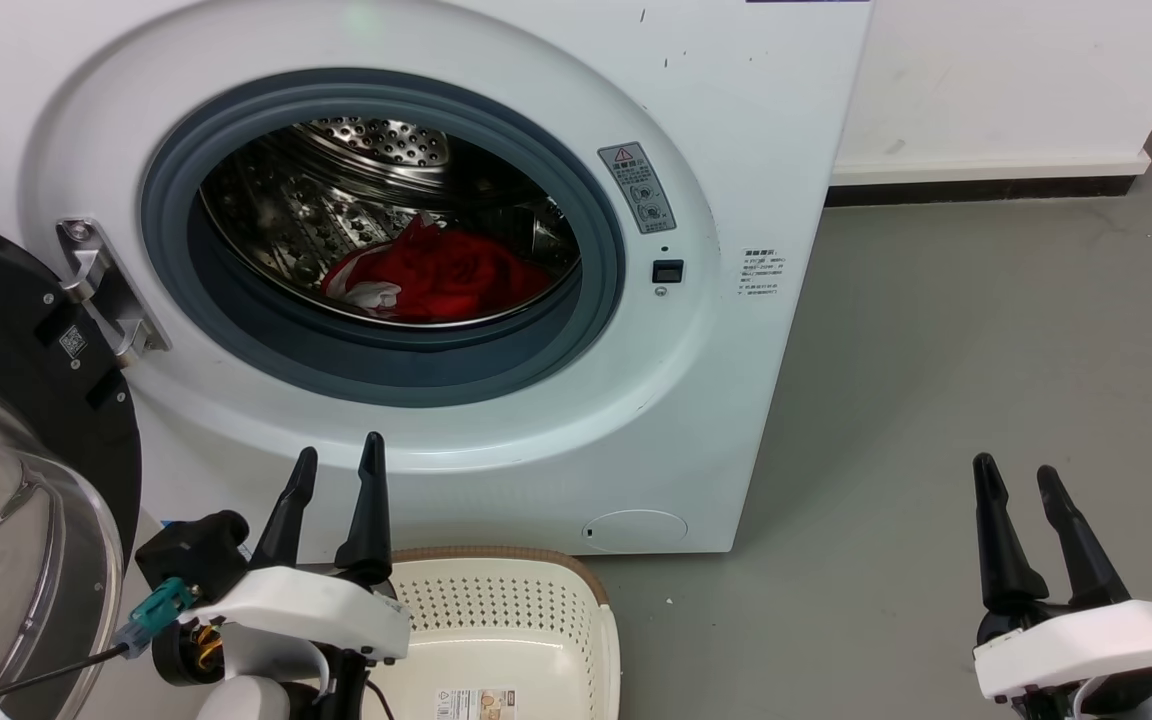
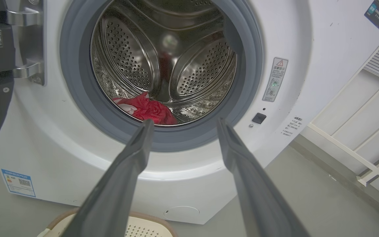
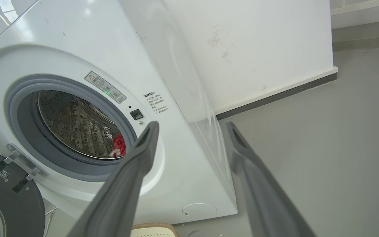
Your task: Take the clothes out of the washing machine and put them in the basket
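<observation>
A grey floor (image 1: 986,350) meets a scuffed white wall (image 1: 1016,70) along a dark skirting strip (image 1: 976,189), with a white barred frame (image 2: 341,143) standing beside the wall.

Grey floor (image 1: 936,350), smooth, matte, faintly scuffed. White washing machine (image 1: 766,130) stands directly on it. Cream perforated basket (image 1: 506,610) with a brown rim sits on the floor just in front of the machine's base, below the porthole; cannot tell if they touch. To the machine's right, dark skirting (image 1: 976,188) runs where the floor meets the white wall (image 1: 996,70).
</observation>
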Controlling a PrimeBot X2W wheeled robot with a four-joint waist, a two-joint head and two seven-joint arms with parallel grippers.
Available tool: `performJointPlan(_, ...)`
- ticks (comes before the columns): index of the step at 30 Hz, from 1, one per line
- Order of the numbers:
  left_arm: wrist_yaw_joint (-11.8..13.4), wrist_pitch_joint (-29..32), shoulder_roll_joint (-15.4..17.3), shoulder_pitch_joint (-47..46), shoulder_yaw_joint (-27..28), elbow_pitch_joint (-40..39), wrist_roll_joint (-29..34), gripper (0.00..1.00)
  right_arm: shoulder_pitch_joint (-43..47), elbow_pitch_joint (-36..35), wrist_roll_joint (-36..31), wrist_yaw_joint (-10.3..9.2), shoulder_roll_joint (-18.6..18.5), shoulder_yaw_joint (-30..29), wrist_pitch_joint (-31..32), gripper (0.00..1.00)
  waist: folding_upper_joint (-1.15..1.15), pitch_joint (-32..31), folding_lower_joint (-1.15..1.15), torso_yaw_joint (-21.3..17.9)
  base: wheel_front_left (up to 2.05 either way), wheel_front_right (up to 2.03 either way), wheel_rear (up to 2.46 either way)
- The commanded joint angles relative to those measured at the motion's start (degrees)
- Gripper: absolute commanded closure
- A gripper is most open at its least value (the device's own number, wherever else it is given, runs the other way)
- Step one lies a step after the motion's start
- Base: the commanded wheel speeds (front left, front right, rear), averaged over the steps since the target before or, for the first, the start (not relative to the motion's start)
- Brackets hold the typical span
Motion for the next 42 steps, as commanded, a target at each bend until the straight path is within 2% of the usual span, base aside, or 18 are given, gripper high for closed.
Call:
performJointPlan(1,0.32,-0.65,0.45,-1.3,-0.28,-0.43,1.75,0.0,0.33,-1.09,-1.96,0.01,-0.23,0.11,-0.5,0.0,0.0,0.0,0.0,-0.02,0.0,0.0,0.0)
performJointPlan(24,2.83,-3.78,1.35,-1.32,-1.85,0.55,13.92,0.0,1.66,-2.96,-15.25,0.0,-0.22,0.48,-1.36,0.0,0.0,-0.1,0.0,-0.27,0.0,0.0,0.0)
performJointPlan(42,4.29,-5.89,1.42,-0.59,-1.92,0.78,21.82,0.0,2.43,-3.74,-22.77,0.0,-0.21,0.45,-2.26,0.0,0.0,-0.13,0.0,-0.34,0.0,0.0,0.0)
